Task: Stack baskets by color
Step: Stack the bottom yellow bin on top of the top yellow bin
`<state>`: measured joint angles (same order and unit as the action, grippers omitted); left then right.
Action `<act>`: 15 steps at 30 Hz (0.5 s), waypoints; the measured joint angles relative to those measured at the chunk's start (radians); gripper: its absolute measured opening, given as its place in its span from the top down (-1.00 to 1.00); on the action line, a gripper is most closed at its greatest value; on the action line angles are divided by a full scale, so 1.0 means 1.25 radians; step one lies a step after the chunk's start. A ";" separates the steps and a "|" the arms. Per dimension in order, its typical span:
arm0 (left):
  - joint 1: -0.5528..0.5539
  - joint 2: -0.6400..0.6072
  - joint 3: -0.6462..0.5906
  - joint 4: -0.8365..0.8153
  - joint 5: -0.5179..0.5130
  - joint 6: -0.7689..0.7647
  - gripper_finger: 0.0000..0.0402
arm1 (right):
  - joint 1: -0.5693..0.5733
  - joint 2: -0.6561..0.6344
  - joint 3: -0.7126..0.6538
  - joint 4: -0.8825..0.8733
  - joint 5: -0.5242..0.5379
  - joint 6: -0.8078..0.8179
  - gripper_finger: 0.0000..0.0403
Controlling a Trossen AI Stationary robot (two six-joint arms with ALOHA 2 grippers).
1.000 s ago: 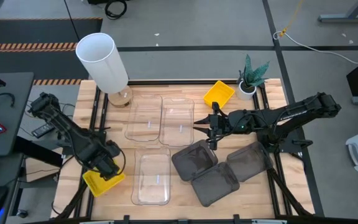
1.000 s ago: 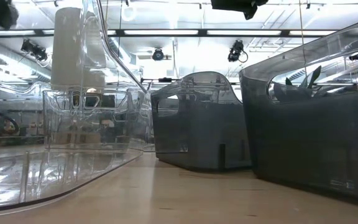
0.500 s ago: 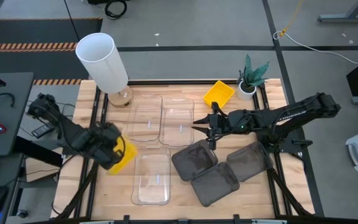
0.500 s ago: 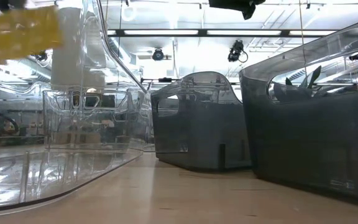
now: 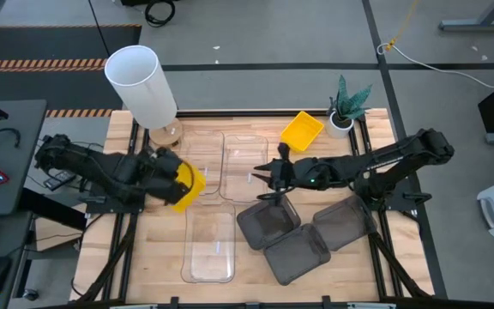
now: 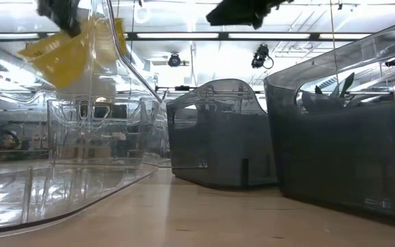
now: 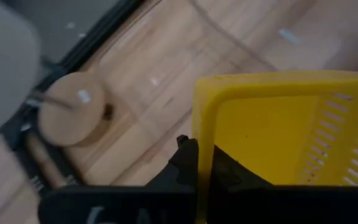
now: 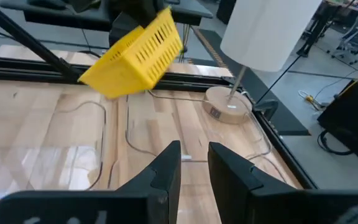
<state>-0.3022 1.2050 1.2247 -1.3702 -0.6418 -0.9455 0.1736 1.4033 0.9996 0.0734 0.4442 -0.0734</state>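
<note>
Two yellow baskets in play: left gripper [image 5: 171, 178] clamped on one [image 5: 186, 184], airborne over the clear bins, likely bound for its twin [image 5: 302, 130] by the plant; right gripper [image 5: 264, 176] empty, fingers part open, hovers mid-table.

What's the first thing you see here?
The bright yellow basket up in the air, pinched by the left gripper above the table's left side. Next, the tall white lamp at the back left corner, and the right gripper open over the clear baskets.
</note>
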 joint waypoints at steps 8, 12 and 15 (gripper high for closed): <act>0.192 0.000 0.001 0.181 0.200 0.247 0.98 | 0.002 0.076 0.155 -0.184 -0.021 -0.028 0.57; 0.261 0.001 0.001 0.249 0.276 0.318 0.98 | 0.001 0.101 0.205 -0.213 -0.052 -0.008 0.57; 0.288 0.001 0.001 0.308 0.301 0.359 0.98 | -0.005 0.116 0.214 -0.201 -0.057 -0.017 0.53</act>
<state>0.0572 1.2059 1.2260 -0.9858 -0.2658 -0.4968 0.1670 1.5484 1.2671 -0.1779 0.3725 -0.0943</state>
